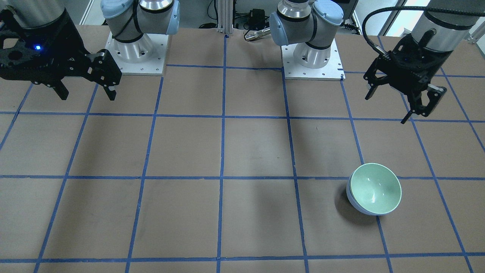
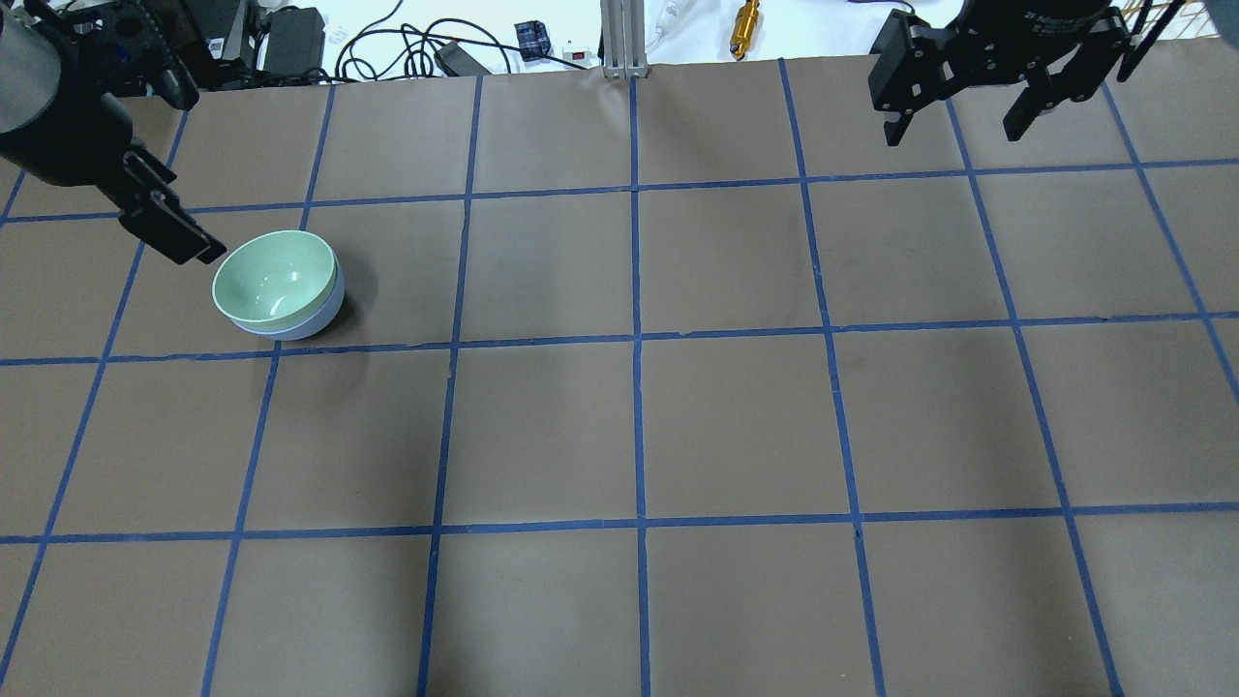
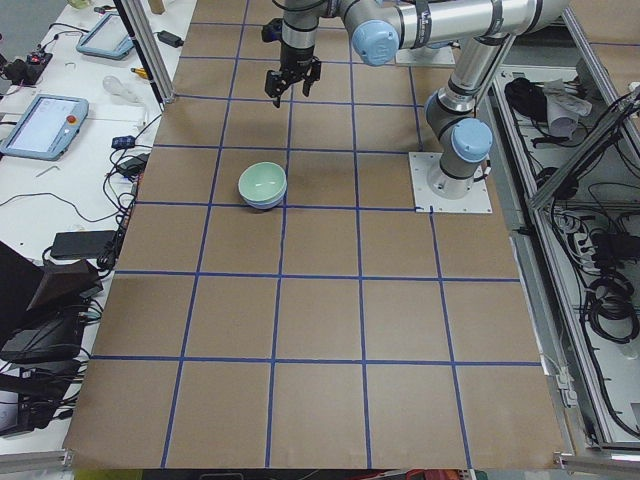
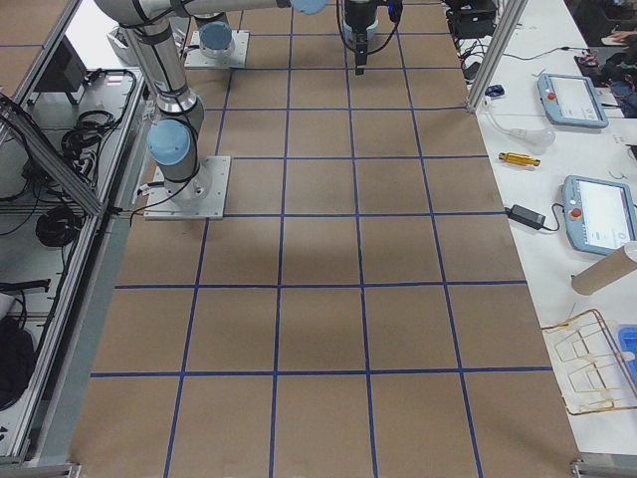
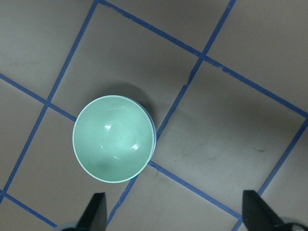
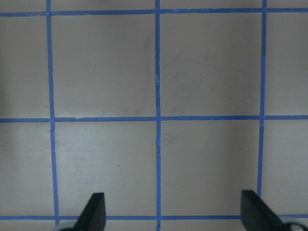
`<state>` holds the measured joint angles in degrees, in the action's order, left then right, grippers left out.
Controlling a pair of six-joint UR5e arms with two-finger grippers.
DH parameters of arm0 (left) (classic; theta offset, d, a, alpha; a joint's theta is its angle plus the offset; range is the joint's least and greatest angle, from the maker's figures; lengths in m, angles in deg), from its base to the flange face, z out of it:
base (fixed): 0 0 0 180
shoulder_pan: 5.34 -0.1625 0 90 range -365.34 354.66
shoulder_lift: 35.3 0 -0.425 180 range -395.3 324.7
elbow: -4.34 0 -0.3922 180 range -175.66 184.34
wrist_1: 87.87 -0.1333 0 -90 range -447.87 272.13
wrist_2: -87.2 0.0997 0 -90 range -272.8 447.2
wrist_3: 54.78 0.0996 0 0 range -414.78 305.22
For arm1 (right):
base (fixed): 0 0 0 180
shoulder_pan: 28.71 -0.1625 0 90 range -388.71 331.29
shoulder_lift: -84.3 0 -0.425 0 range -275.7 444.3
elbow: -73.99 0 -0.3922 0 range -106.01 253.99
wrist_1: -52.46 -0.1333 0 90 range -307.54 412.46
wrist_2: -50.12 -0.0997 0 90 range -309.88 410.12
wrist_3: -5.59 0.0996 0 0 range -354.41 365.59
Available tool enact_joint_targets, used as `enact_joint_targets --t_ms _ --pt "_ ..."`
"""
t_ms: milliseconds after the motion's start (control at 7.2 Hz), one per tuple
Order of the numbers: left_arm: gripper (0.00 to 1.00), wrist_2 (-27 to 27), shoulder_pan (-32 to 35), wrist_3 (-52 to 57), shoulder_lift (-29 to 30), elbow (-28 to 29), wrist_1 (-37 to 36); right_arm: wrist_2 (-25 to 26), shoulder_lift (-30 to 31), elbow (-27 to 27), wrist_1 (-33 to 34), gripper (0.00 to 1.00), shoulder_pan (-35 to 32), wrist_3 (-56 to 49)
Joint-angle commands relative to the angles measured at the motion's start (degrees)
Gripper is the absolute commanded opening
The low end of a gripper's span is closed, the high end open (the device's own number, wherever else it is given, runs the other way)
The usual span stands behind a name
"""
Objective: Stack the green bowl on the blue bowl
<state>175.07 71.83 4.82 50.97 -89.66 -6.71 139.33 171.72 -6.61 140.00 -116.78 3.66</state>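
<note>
The green bowl [image 1: 375,192] sits nested inside the blue bowl [image 1: 350,199], upright on the brown table. Only the blue bowl's outer wall shows beneath the green rim. The stack also shows in the overhead view, green bowl [image 2: 274,278] over blue bowl [image 2: 315,324], and in the left wrist view [image 5: 113,138]. My left gripper [image 1: 394,106] is open and empty, raised above the table and apart from the stack. My right gripper [image 1: 87,93] is open and empty, raised over the far side of the table, with only bare grid beneath it [image 6: 173,211].
The table is brown paper with a blue tape grid [image 2: 636,337]. The two arm bases [image 1: 312,57] stand on white plates at the robot's edge. Cables and a power strip [image 2: 455,58] lie beyond the far table edge.
</note>
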Motion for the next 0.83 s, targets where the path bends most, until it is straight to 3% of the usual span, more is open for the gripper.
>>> enact_joint_targets --t_ms 0,694 --pt "1.0 0.8 9.27 -17.9 1.26 3.28 0.14 0.0 -0.05 0.0 0.0 1.0 0.0 0.0" --pt "1.0 1.24 14.58 -54.88 2.76 4.61 1.63 0.0 0.03 0.0 0.0 1.0 0.0 0.0"
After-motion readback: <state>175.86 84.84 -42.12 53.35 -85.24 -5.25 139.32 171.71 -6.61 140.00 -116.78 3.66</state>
